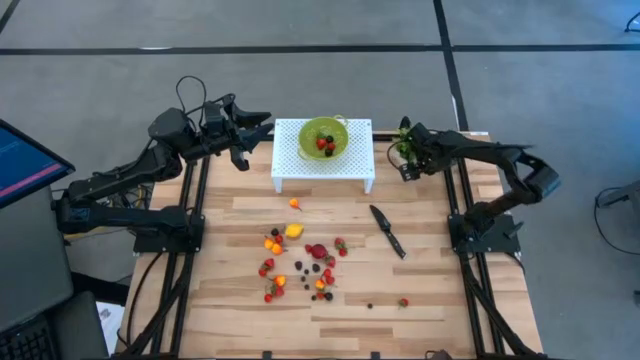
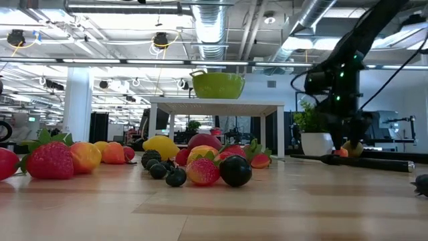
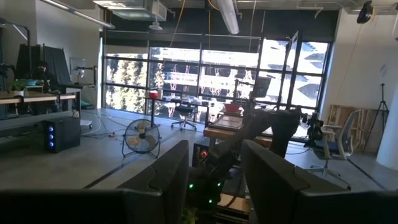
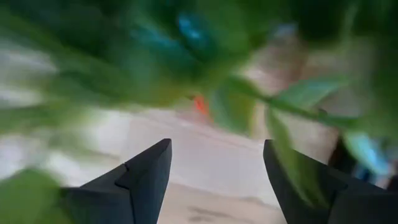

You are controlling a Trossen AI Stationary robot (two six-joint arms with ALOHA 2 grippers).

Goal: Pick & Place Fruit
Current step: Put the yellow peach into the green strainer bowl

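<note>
My right gripper [image 4: 211, 180] stands wide with nothing between its fingers, pushed in among the leaves of the potted plant [image 1: 403, 143] at the table's far right corner. My left gripper [image 3: 214, 180] is half open and empty, beside the white stand [image 1: 322, 155] carrying the green bowl [image 1: 324, 136]. Most fruit [image 1: 298, 262] lies scattered mid-table, the knife [image 1: 387, 231] just beside it.

no text or labels can be read.

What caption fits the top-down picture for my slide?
Toy fruit scattered on a wooden table, a green bowl on a white stand, only the left arm waiting.
</note>
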